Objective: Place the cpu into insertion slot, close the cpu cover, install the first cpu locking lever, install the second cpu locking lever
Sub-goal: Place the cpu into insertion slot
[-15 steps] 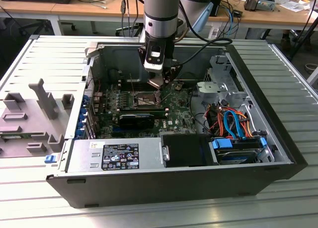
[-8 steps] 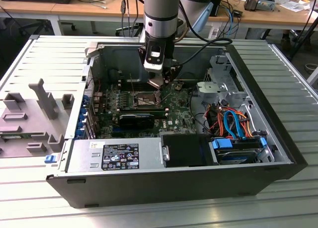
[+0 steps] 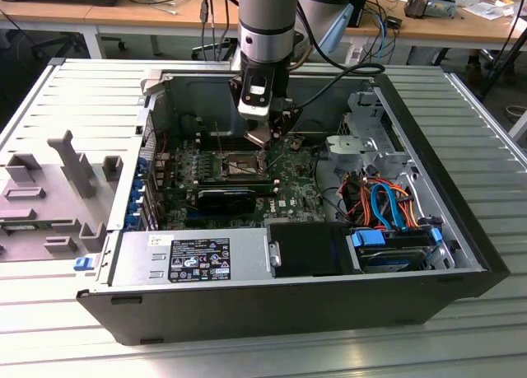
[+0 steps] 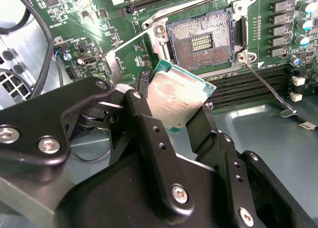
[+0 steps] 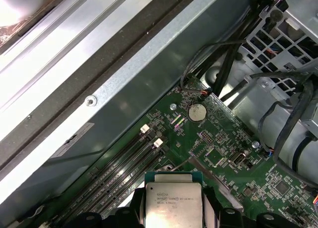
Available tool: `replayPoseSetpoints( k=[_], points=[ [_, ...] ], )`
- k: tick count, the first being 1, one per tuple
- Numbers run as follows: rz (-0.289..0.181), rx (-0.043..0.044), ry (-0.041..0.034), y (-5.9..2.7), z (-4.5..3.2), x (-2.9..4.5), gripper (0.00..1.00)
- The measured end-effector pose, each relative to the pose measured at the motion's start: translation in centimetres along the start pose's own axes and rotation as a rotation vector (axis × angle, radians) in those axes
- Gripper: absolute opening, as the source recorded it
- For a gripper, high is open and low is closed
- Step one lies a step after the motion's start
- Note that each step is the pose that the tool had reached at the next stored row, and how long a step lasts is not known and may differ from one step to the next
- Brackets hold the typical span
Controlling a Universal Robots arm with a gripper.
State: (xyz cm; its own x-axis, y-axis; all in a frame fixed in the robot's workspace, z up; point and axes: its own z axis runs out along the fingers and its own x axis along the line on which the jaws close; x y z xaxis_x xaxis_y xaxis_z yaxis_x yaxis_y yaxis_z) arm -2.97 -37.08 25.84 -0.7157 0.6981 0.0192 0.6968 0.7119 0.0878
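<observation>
Cpu (image 4: 176, 96) was a flat square chip with a dull silver-grey metal lid on a green board edge. In the second wrist view it was tilted, one corner toward the insertion slot (image 4: 201, 39). In the first wrist view the cpu (image 5: 174, 203) lid carried a few lines of dark print, not read off. A black-and-white label (image 3: 200, 261) sat on the power supply box (image 3: 132, 259), well away from the gripper (image 3: 262, 135).

Gripper (image 4: 171, 114) was clamped on the cpu by two opposite edges, with one black finger (image 4: 144, 123) on each side and the jaws only chip-wide apart. The chip was held in the air, not seated.

Insertion slot lay just ahead of the fingertips, with its gold contact field exposed inside a silver rim. Cpu cover (image 4: 115, 69) seemed to stand swung open beside the slot, close to one finger. A thin wire lever (image 4: 268, 86) stuck out from the slot's corner across the black memory slots (image 4: 238, 91). In the exterior view the gripper hung inside the open computer case (image 3: 428, 131), low over the motherboard (image 3: 288, 189) and just beside the slot (image 3: 235, 165).
</observation>
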Motion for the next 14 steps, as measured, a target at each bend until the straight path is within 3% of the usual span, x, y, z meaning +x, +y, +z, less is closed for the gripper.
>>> replayPoseSetpoints(
  k=[14],
  points=[
    [0.007, -0.0002, -0.0006, 0.0, 0.01, 0.0, 0.55]
  ],
)
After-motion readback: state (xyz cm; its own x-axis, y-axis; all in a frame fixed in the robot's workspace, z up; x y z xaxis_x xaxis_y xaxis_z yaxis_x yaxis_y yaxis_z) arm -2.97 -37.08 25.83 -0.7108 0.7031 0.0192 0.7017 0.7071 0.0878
